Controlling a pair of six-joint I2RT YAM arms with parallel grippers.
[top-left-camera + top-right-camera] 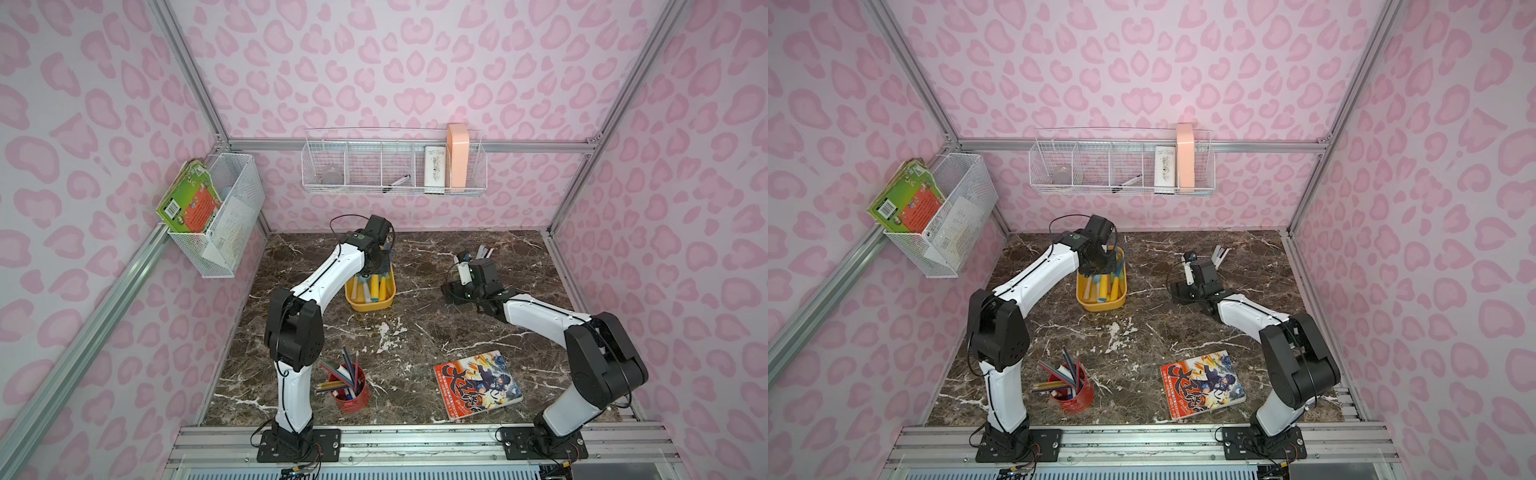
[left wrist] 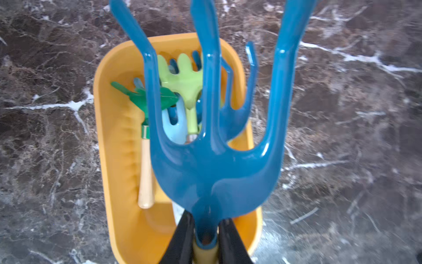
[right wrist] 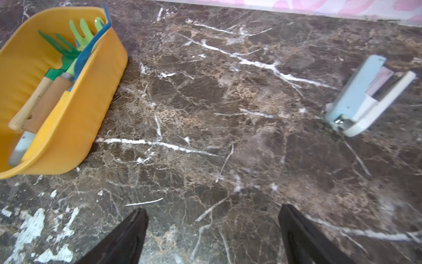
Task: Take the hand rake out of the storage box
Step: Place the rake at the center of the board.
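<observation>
Left hand [image 2: 206, 237] is clamped tight on the neck of the blue rake [image 2: 212, 173], with the black fingers [image 2: 182, 230] pinching either side just above the yellow handle. The rake hangs over the box [image 2: 123, 205], three tines fanned out above what lies inside: a green rake [image 2: 146, 98] with a wooden handle, a lime one [image 2: 185, 80], a pale blue fork [image 2: 175, 130], and a second blue rake [image 2: 239, 102] leaning on the wall. Is the held rake fully clear of the rim? I cannot tell. In a top view the box [image 1: 371, 306] sits mid-counter [image 1: 415, 332], right under the left wrist. Right hand [image 3: 213, 209] hovers low over bare counter, spread wide and holding nothing, between the box and a pale blue stapler [image 3: 365, 96]. A comic book [image 1: 478, 384] and a red pencil cup [image 1: 349, 392] sit near the front edge.
</observation>
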